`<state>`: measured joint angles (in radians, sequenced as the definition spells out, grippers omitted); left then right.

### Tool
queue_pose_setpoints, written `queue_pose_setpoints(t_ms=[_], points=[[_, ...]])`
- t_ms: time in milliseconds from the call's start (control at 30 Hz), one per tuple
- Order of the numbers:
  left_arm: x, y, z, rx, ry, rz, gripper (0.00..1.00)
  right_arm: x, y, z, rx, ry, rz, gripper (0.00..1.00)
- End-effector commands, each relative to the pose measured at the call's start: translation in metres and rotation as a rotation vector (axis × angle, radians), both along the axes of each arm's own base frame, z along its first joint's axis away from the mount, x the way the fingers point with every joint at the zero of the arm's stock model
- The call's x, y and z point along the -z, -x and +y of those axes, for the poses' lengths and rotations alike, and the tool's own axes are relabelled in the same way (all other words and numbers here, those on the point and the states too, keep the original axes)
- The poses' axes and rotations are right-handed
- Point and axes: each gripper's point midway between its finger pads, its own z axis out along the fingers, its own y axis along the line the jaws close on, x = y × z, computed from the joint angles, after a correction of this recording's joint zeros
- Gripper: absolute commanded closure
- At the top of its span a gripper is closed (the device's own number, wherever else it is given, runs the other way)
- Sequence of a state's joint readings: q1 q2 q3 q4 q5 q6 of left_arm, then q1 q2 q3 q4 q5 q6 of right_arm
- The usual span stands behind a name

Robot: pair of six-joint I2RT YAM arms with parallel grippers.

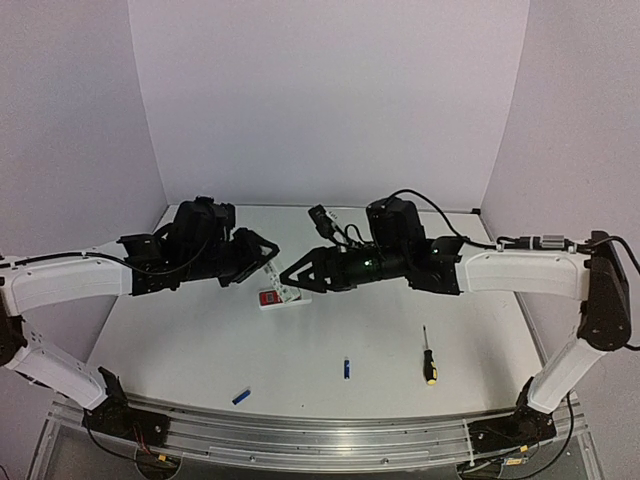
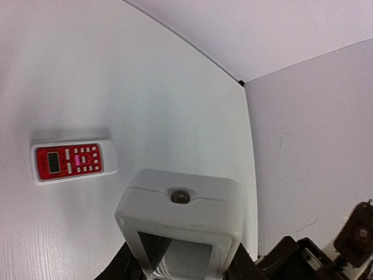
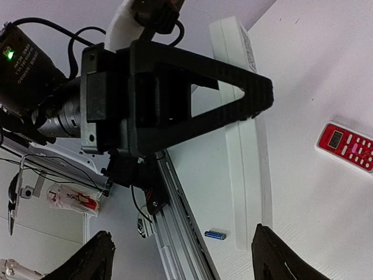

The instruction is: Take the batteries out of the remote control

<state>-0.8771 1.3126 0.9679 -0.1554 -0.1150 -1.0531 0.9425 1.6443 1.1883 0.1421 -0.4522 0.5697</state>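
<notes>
My left gripper (image 1: pixel 268 258) is shut on the slim white remote control (image 1: pixel 284 291) and holds it above the table. In the left wrist view (image 2: pixel 183 268) the remote's end (image 2: pixel 180 201) fills the space between the jaws, with a dark recess on its near face. In the right wrist view the remote (image 3: pixel 242 140) is a long white bar beside the left gripper's black finger. My right gripper (image 1: pixel 298 283) is open and empty next to the remote; its fingertips (image 3: pixel 96 256) stand wide apart. Two blue batteries lie on the table, one (image 1: pixel 346 368) near the middle front and one (image 1: pixel 241 397) at the front left; one also shows in the right wrist view (image 3: pixel 215 235).
A short red-faced remote (image 1: pixel 270 298) lies on the table under the grippers; it also shows in the left wrist view (image 2: pixel 73 161) and the right wrist view (image 3: pixel 347 146). A black-and-yellow screwdriver (image 1: pixel 428 358) lies at the front right. The aluminium rail (image 1: pixel 320 435) runs along the near edge.
</notes>
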Motion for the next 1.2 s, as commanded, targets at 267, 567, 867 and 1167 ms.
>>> queue_pose_setpoints(t_ms=[267,567,867,1167], points=[[0.023,-0.009,0.007,-0.124,-0.090,0.142,1.00,0.069,-0.019,0.006,0.055,0.300,-0.117,0.25],[0.031,-0.012,0.000,-0.142,-0.099,0.185,1.00,0.095,-0.020,0.029,0.028,0.295,-0.071,0.36],[0.038,-0.016,-0.003,-0.153,-0.111,0.203,1.00,0.103,-0.019,0.038,0.035,0.263,-0.021,0.77],[0.050,-0.020,-0.017,-0.112,-0.146,0.219,0.99,0.111,-0.024,0.027,0.122,0.266,0.023,1.00]])
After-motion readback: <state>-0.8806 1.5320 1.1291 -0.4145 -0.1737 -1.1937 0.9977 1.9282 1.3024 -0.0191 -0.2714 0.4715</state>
